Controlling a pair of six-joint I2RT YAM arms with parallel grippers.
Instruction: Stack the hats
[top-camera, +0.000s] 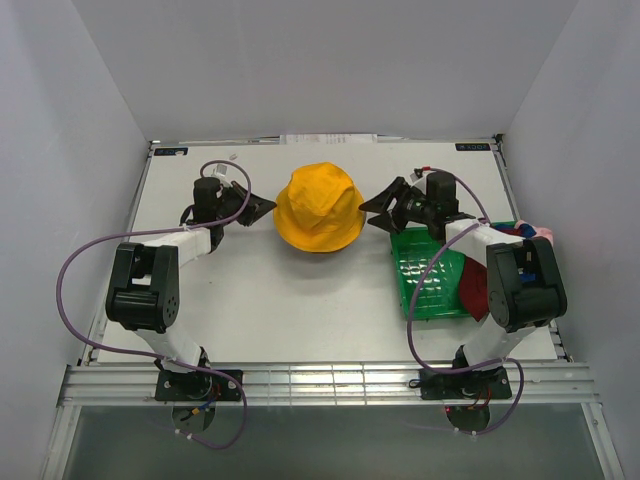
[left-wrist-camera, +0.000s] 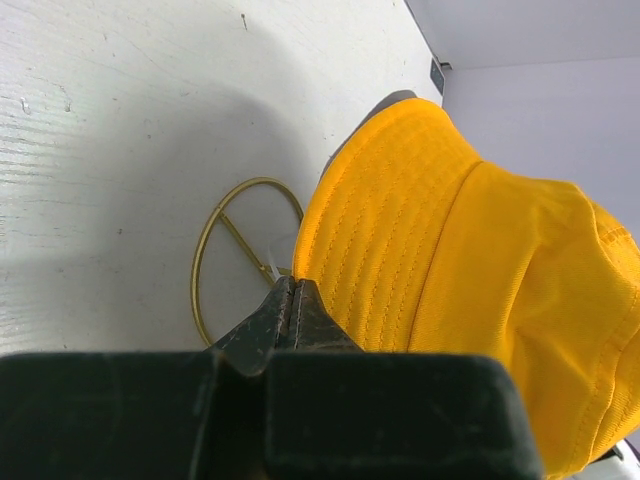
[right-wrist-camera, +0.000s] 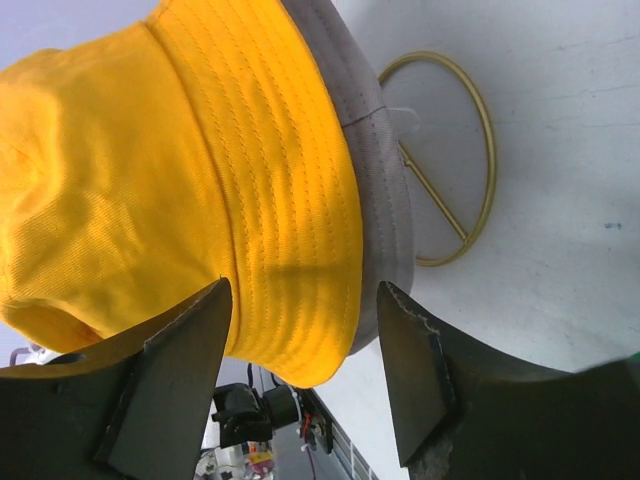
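A yellow hat (top-camera: 320, 207) sits on top of a grey hat, whose brim shows beneath it in the right wrist view (right-wrist-camera: 378, 170). Both rest on a gold wire stand (right-wrist-camera: 470, 200). My left gripper (top-camera: 262, 210) is shut on the yellow brim's (left-wrist-camera: 400, 250) left edge. My right gripper (top-camera: 378, 213) is open at the hat's right side. In its wrist view the yellow brim (right-wrist-camera: 280, 230) hangs between the open fingers (right-wrist-camera: 305, 340), untouched. A dark red hat (top-camera: 474, 285) lies in the green tray. A pink hat (top-camera: 541, 233) lies behind my right arm.
The green plastic tray (top-camera: 425, 270) stands at the right, under my right arm. The gold stand's ring base (left-wrist-camera: 215, 240) lies on the white table below the hats. White walls close in the table on the left, back and right.
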